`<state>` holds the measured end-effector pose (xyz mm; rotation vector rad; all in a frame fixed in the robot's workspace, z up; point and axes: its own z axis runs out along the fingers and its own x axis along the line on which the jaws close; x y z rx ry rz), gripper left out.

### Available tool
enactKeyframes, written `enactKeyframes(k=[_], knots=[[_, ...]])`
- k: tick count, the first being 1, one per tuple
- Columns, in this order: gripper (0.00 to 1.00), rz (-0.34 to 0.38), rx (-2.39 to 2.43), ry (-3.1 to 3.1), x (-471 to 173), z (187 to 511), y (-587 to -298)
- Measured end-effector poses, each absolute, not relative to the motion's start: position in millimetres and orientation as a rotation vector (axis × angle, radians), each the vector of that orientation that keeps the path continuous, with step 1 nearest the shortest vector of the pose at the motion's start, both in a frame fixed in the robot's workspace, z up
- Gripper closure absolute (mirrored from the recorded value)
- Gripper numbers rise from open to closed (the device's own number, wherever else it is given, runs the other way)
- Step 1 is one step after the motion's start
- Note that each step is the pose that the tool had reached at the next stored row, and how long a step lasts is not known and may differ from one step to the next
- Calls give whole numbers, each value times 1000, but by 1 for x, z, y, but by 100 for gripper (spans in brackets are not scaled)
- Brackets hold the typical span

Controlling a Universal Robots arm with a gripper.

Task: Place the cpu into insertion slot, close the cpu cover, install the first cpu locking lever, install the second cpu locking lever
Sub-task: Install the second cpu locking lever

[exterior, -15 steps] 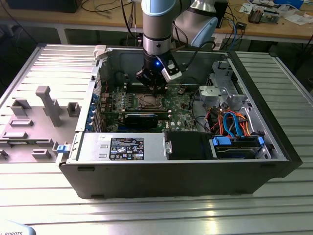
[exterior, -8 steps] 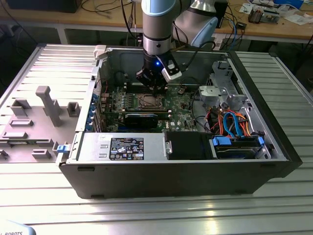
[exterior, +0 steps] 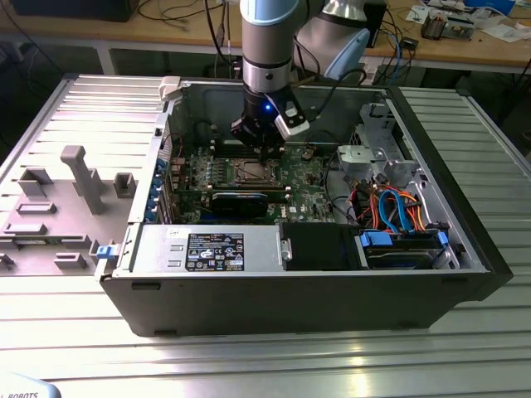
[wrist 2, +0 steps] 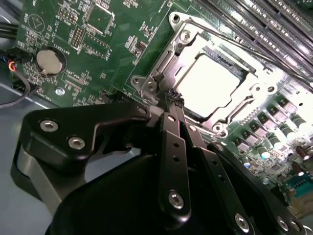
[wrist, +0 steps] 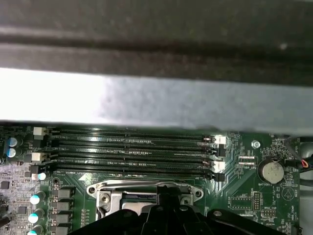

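We see the gripper (wrist 2: pixel 175 98) with its fingers (wrist 2: pixel 178 115) closed at the edge of the cover (wrist 2: pixel 168 58) over the chip (wrist 2: pixel 215 81).

You are looking at a workbench of ribbed silvery metal panels (exterior: pixel 265 365) that catches a soft glare near the front edge. On the exterior view's left, a grey moulded plastic panel (exterior: pixel 58 207) with upright blocks lies flat on the bench. Behind it runs a long wooden table (exterior: pixel 182 29) on white legs, strewn with dark cables (exterior: pixel 178 12), papers (exterior: pixel 506 31) and small electronic parts (exterior: pixel 448 25). The space under that table lies in deep shadow.
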<state>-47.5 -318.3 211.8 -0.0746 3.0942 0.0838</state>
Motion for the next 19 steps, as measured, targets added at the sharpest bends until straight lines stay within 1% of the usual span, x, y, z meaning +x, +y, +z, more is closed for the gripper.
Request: enactKeyframes(k=[19], knots=[[89,81,-74,3094,-48,213,-325]])
